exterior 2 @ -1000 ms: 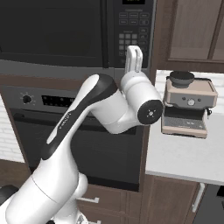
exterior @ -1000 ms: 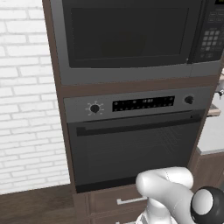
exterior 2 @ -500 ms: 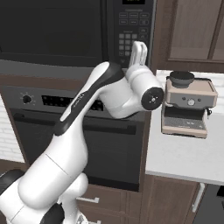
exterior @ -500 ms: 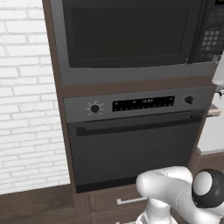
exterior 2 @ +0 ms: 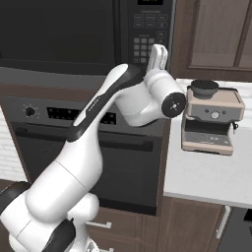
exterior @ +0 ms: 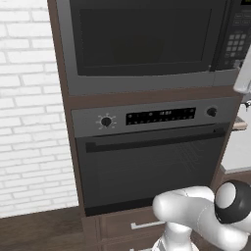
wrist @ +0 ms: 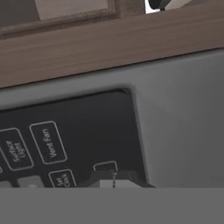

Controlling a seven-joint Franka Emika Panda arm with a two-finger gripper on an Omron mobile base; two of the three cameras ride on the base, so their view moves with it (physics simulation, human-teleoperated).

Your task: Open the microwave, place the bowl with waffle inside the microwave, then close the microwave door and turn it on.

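Microwave (exterior: 147,44) across the top of the left base view, door (exterior: 142,37) closed, oven (exterior: 152,157) below it. Gripper (exterior 2: 157,55) at upper centre of the right base view, raised against the keypad (exterior 2: 150,34), coffee machine (exterior 2: 211,118) at right. Fingers (wrist: 114,179) pressed together, empty, at the keypad's lower-right corner near "Vent Fan" in the hand view.

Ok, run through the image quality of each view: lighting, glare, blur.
Left base view: even flat light, the microwave door dark and glare-free, sharp. Right base view: sharp, a soft shadow beneath the coffee machine. Hand view: close to the keypad panel, button labels soft but readable; the shut gripper at the bottom edge.
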